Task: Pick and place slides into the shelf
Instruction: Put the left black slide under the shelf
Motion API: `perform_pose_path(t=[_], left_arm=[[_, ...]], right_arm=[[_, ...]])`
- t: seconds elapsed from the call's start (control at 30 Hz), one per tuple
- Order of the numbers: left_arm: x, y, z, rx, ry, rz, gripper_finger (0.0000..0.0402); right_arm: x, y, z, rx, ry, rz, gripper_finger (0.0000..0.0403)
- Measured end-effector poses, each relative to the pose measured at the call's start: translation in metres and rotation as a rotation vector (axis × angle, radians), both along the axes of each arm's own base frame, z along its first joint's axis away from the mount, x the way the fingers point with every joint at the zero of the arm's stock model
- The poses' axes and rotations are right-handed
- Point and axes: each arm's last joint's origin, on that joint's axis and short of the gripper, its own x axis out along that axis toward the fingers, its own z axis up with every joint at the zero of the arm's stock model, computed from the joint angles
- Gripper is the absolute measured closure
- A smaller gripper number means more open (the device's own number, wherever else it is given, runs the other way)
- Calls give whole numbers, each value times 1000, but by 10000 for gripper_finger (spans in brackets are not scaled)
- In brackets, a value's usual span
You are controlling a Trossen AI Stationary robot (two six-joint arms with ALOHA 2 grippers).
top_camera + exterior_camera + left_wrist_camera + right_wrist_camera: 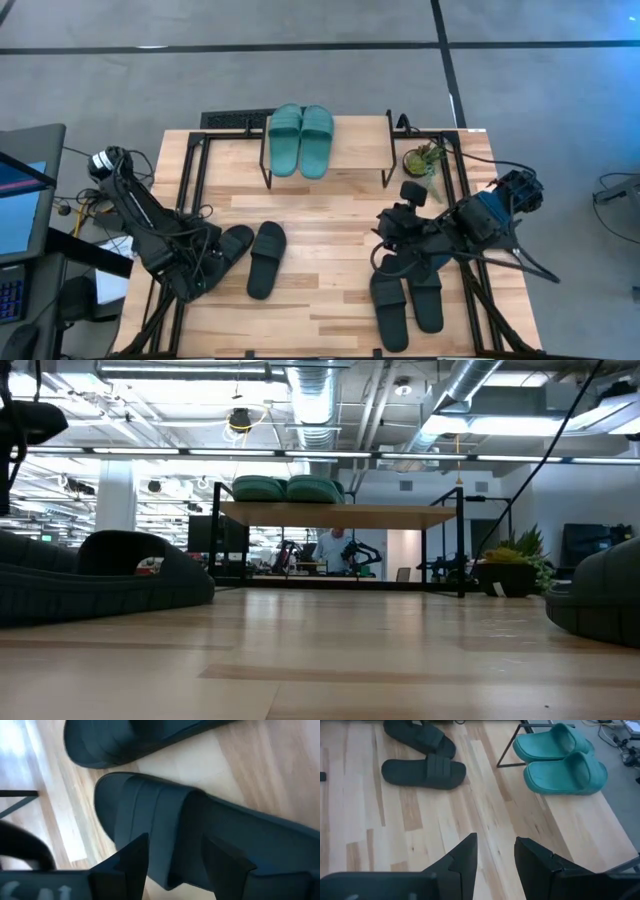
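Slide (200, 840) below left end effector (180, 865) fingers.

L arm reaches in from table's left edge, bent low, wrist angled down; left gripper (172, 862) sits low w/ fingers (131, 862) partly open, above a black slide's (165, 827) strap. R arm comes in from right edge, elbow folded, forearm pointing toward table centre; right gripper (495, 852) held above bare wood, fingers apart w/ narrow gap, nothing between them
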Motion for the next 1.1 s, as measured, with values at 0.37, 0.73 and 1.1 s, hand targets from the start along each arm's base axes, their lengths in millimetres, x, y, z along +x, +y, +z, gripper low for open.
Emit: perform_pose_path(t=[0.37, 0.73, 1.1], left_arm=[[-1, 2, -5, 18, -13, 9, 265], [5, 5, -5, -8, -62, 132, 299], [22, -5, -26, 33, 24, 74, 317]], right_arm=[[0, -2, 1, -7, -12, -18, 285], [0, -2, 1, -12, -21, -28, 285], [0, -2, 1, -14, -18, -27, 285]])
